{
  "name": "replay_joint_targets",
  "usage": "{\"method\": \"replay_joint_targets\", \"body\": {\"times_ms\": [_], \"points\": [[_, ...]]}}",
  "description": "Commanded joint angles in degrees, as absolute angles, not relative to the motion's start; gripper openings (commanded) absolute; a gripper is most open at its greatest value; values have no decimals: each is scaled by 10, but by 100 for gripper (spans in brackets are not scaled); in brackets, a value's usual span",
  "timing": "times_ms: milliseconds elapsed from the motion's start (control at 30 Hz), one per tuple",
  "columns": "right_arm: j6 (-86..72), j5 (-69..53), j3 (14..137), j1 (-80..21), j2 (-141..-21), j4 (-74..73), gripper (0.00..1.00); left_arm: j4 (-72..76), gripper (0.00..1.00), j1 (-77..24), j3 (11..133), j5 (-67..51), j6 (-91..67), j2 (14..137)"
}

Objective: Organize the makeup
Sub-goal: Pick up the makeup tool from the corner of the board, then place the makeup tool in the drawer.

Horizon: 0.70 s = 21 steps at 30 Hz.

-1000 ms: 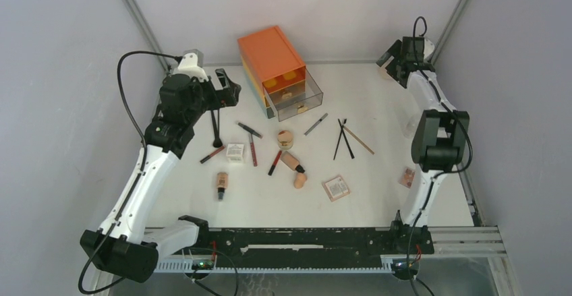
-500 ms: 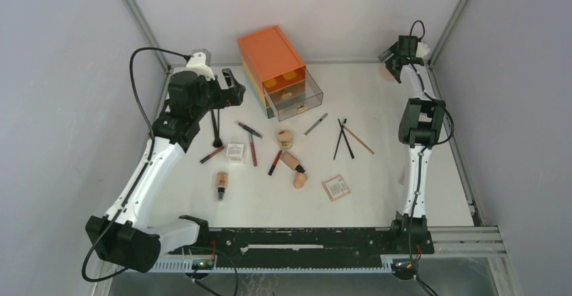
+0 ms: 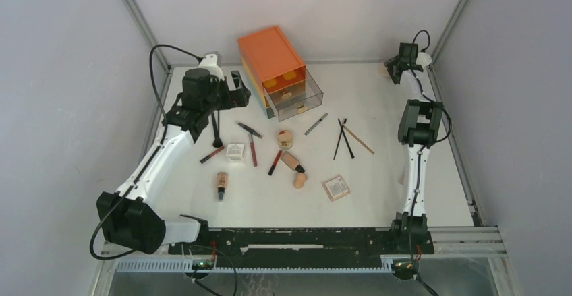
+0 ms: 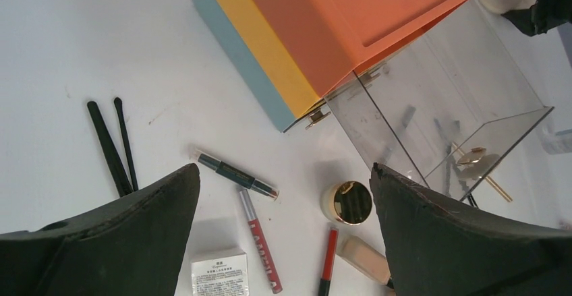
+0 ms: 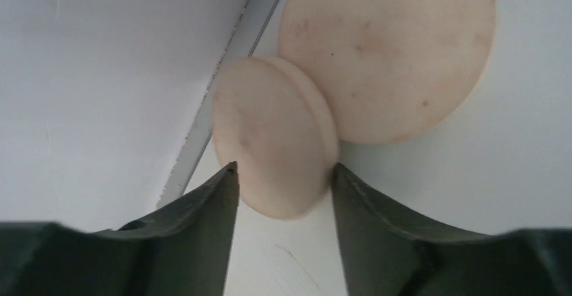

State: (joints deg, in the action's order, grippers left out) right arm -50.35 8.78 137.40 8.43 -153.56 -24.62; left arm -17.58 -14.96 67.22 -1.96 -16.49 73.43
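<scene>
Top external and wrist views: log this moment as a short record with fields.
Left gripper: open, empty, above the table beside the orange chest
Right gripper: far right corner, fingers either side of a cream sponge; grip not certain
Round puff: lies just beyond the sponge
Chest drawer: one clear drawer pulled out
Loose makeup on the table: white box, round compact, square compact, foundation bottle, black brushes

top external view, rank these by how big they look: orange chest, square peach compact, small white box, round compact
orange chest
square peach compact
small white box and round compact: about alike, too close to rank
</scene>
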Motion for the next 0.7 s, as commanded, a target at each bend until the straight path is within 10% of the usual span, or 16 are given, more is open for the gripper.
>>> {"method": "replay_joint_targets", "body": {"times_ms": [0,300,667], "points": [[-531,77,1388,88,-1543,-200,53,-151,100,-147,688,-27,-160,746],[-512,27,1241,87,-1422,-106,3,-148,100,-147,695,-40,-172,759],[-508,-102,859,63,-1091,75,0,-159,100,-147,636,-34,-227,688]]}}
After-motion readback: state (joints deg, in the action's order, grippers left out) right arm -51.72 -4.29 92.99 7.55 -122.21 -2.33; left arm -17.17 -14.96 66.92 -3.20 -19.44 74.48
